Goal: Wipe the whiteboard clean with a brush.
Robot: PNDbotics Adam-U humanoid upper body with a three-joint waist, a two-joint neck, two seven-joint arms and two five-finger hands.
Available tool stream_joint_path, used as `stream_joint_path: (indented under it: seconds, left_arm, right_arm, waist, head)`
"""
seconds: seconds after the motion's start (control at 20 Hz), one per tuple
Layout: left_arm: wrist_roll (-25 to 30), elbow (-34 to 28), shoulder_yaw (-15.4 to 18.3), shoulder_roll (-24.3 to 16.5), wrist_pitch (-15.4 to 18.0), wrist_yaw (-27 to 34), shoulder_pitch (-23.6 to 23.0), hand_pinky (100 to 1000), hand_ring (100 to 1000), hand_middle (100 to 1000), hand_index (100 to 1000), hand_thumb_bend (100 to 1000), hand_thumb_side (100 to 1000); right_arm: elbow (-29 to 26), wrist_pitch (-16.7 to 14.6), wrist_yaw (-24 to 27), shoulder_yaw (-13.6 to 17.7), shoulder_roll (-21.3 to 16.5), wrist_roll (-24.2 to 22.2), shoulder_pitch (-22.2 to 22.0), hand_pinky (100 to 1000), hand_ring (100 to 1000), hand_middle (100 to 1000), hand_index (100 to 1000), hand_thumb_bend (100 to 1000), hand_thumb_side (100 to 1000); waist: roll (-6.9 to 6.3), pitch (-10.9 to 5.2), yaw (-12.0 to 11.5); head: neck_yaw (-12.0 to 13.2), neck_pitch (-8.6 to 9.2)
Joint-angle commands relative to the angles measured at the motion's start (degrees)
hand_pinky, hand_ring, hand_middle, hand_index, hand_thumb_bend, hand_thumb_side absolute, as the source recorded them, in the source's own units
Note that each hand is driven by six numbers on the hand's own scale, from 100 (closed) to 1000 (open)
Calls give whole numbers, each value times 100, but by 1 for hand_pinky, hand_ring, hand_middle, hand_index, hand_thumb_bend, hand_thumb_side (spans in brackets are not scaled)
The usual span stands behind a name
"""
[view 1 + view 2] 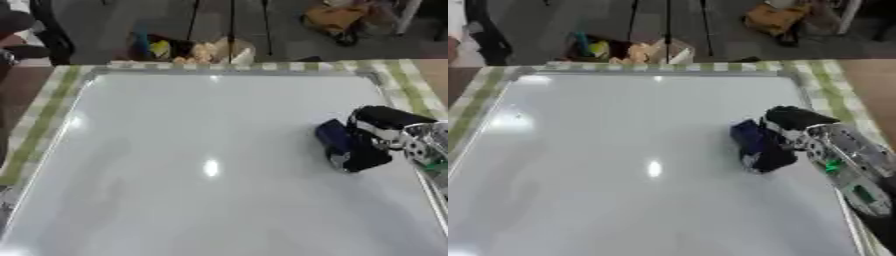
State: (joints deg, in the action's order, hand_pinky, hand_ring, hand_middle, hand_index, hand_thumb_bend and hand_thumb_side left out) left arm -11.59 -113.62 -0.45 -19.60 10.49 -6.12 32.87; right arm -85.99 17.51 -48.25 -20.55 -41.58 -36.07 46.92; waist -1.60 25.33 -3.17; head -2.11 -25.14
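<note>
The whiteboard (201, 165) lies flat on the surface and fills most of both views, its metal frame running along the far and side edges. A green-and-white striped cloth (52, 95) shows beyond the frame at the far edge and on both sides. The board face reads as plain white, with ceiling-light glare near its centre and upper left; no markings can be made out on it.

The right hand (798, 125) comes in from the right edge and sits over the right-hand part of the board, roughly at mid-height. Its arm (850, 170), silver with a small green patch, trails off toward the lower right.

The brush (756, 145) is a dark blue block with a lighter patch at its near end. It rests on the board just left of the right hand, in contact with it. The black fingers (794, 117) are curled round the brush's right side and top, so the hand is grasping the brush. The brush's left face is exposed and clear of the fingers. Whether its underside sits flush on the board cannot be told.

The left hand appears only partly, at the far left edge of the left eye view.

Beyond the far edge of the surface, a box of mixed items (188, 50) stands on the floor.
</note>
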Motion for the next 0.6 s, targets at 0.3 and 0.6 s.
stream_joint_path:
  seconds: [0.3, 0.6]
  left_arm:
    - [5, -97, 27, -79, -3, 19, 91, 681, 810, 692, 812, 100, 990]
    - [1, -97, 32, -83, -8, 12, 80, 681, 810, 692, 812, 100, 990]
  right_arm:
    - [452, 147, -192, 281, -114, 218, 72, 339, 451, 304, 412, 100, 538]
    - [643, 209, -281, 399, -133, 387, 81, 336, 447, 302, 412, 100, 534]
  waist:
    - [9, -124, -11]
    - [-1, -129, 3]
  head:
    - [11, 23]
    - [18, 19]
